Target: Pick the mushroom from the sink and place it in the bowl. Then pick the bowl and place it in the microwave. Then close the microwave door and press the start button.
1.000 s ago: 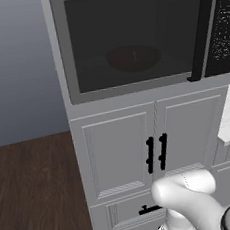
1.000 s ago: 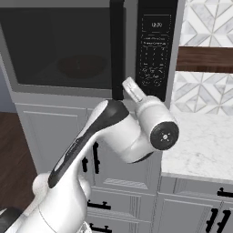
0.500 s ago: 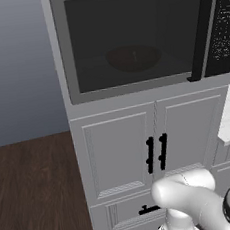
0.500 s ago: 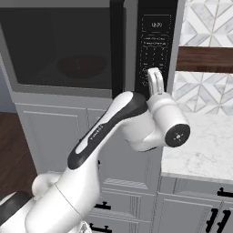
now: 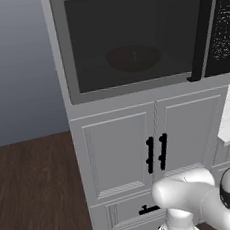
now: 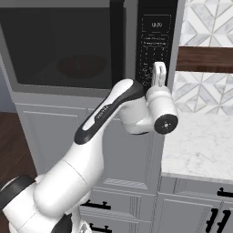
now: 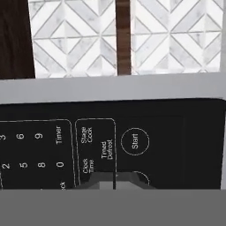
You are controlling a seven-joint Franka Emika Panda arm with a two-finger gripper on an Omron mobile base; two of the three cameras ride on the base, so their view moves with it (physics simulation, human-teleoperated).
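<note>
The grey microwave [image 5: 62,52] has its microwave door [image 5: 134,87] shut, the black bar handle [image 5: 201,32] at its right. Behind the tinted window the reddish-brown bowl [image 5: 133,57] sits inside, also dim in the right base view [image 6: 84,66]. My gripper [image 6: 159,73] is shut with nothing in it, its tips up against the lower part of the black control panel [image 6: 154,41]. In the hand view the closed gripper [image 7: 114,182] lies just below and left of the round Start button [image 7: 134,141]. The mushroom cannot be made out; the sink is out of view.
Grey cabinet doors with black handles [image 5: 156,153] stand below the microwave. A marble counter [image 6: 200,145] runs to the right, with a patterned tile backsplash [image 6: 205,91] and a dark wood shelf [image 6: 205,59] behind. Dark wood floor [image 5: 34,186] lies to the left.
The hand has swung right from the door handle onto the control panel and risen a little. Its jaws have stayed closed.
</note>
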